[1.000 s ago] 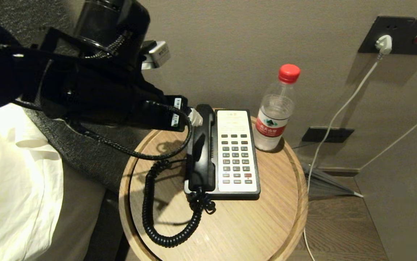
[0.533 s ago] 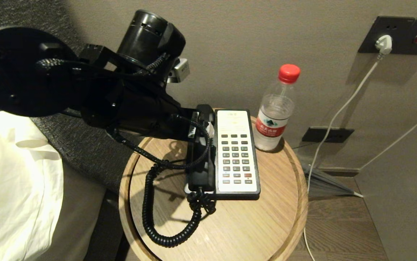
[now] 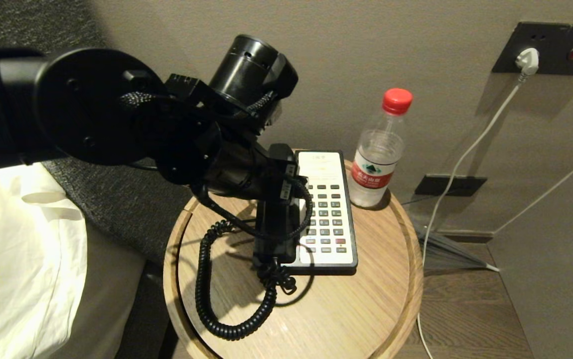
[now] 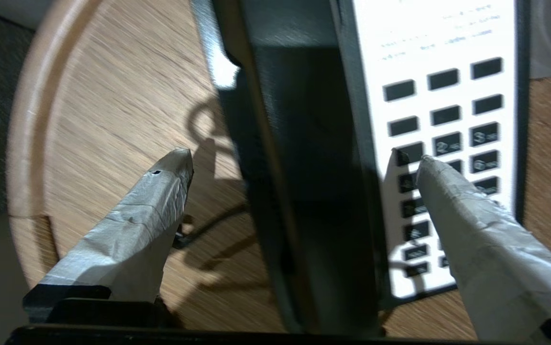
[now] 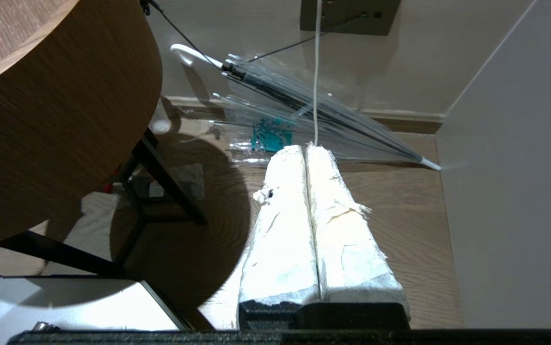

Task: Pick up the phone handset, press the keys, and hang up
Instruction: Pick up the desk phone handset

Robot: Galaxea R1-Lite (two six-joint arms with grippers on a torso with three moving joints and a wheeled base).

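Observation:
The glossy black phone handset (image 3: 270, 234) lies in the cradle on the left side of the phone base, whose white keypad (image 3: 327, 219) has dark keys. Its coiled cord (image 3: 216, 304) loops over the table toward me. My left gripper (image 4: 302, 160) hangs open above the handset (image 4: 314, 167) and straddles it without touching. One taped finger (image 4: 160, 201) is over the bare wood, the other over the keys (image 4: 481, 136). In the head view my own left wrist hides those fingers. My right gripper (image 5: 308, 148) is shut on nothing, parked low beside the table above the floor.
The phone sits on a round wooden table (image 3: 356, 309). A red-capped water bottle (image 3: 378, 154) stands to the right of the base. A white plug and cable (image 3: 528, 60) hang on the wall at the right. White bedding (image 3: 17, 249) lies left. A clear umbrella (image 5: 304, 110) lies on the floor.
My left arm has swung right and over the handset, now covering its far end, and its jaws have spread a little wider. The handset has stayed in the cradle.

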